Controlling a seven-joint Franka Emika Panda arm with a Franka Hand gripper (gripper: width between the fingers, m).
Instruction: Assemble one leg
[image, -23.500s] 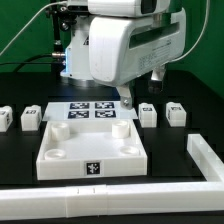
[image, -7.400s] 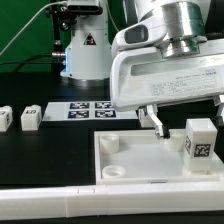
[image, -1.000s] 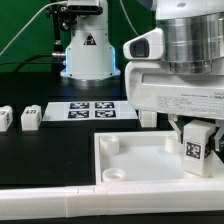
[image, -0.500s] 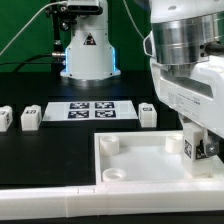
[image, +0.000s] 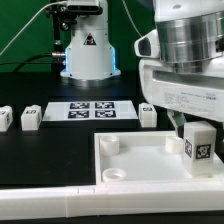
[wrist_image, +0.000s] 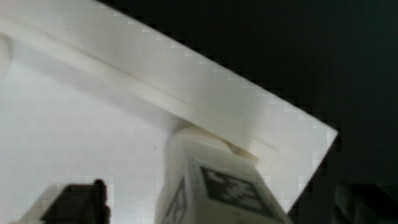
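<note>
Standing upright, the leg (image: 200, 148) sits on the white panel (image: 140, 160), at its side on the exterior view's right. Your gripper (wrist_image: 199, 203) is around it with jaws apart. The two fingers (wrist_image: 79, 200) you can see are not touching it.

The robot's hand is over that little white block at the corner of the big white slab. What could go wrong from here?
1. The leg stands at the corner of the panel. If it sits crooked there, pressing or turning it could jam or tip it.
2. In the wrist view both fingers are apart from the leg, so the gripper has no hold and could slip on it.
</note>
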